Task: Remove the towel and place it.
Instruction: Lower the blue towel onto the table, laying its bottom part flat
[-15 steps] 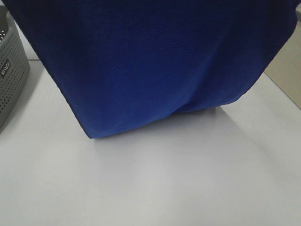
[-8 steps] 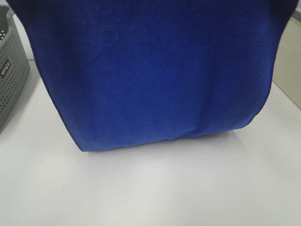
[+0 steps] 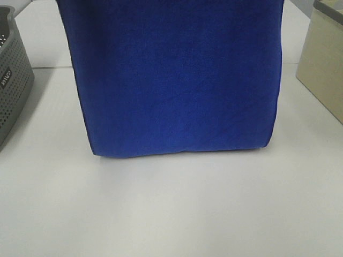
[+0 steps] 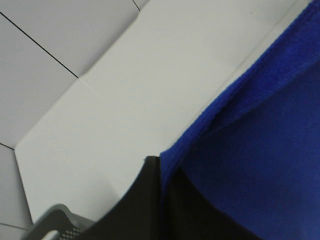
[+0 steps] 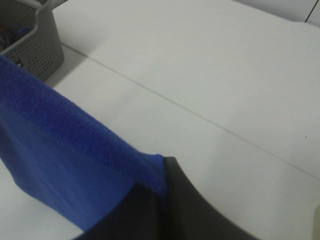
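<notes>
Blue fuzzy cloth fills the upper middle of the high view: the towel [image 3: 177, 80] hangs like a curtain over the middle of the counter [image 3: 171, 214], spread wide and nearly flat. Its lower fold runs level and roughly in line with the near edge of the counter. That fold seems to meet the surface, though I cannot tell whether it rests there or only brushes it. Both claws are above the top of the high view.

The wrist views show the hold. The left claw [image 4: 165, 190] has its dark fingers nipped tight on one upper corner of the towel, with the hem running away from it. The right claw [image 5: 160, 185] is clamped the same way on the other upper corner. So the towel's long top edge is stretched from claw to claw, and the cloth drops straight down below both. Neither arm is nearer to it than the other, since each has an end.

A grey basket [image 3: 13, 80] sits by the left edge of the counter and a beige box [image 3: 324, 59] by the right edge, both apart from the cloth.

As I judge it, the towel is already lifted and the placing is not yet done. Laying it down likely calls for both arms moving together so the top edge stays taut and level.
</notes>
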`<state>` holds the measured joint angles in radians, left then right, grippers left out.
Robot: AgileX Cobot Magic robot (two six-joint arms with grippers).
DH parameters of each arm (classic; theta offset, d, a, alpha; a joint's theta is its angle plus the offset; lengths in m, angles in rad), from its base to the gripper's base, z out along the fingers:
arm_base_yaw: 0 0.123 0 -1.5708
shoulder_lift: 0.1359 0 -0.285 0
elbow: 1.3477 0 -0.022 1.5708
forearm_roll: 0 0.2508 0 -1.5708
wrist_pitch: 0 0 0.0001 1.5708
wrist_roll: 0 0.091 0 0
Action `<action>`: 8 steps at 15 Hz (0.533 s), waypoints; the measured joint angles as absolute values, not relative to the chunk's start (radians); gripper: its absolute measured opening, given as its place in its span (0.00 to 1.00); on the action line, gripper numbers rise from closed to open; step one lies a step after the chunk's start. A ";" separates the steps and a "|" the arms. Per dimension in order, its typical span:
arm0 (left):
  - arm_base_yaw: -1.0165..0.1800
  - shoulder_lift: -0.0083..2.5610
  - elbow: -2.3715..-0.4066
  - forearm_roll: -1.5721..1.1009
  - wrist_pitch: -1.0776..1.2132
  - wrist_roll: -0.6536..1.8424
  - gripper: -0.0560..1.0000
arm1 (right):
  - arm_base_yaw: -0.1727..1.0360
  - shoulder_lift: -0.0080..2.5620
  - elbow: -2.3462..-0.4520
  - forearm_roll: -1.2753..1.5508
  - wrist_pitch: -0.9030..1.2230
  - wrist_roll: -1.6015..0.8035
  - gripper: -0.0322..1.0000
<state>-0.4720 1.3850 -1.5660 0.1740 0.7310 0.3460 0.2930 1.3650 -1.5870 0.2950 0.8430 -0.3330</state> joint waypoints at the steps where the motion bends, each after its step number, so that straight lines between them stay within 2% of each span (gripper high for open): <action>1: -0.469 1.396 -1.566 0.201 0.653 0.344 0.05 | 0.294 1.403 -1.627 0.284 0.811 -0.333 0.05; 4: -0.463 1.473 -1.625 0.297 0.468 0.310 0.05 | 0.294 1.543 -1.787 0.268 0.704 -0.350 0.05; 8: -0.401 1.673 -1.866 0.331 0.401 0.295 0.05 | 0.294 1.720 -1.997 0.237 0.592 -0.355 0.05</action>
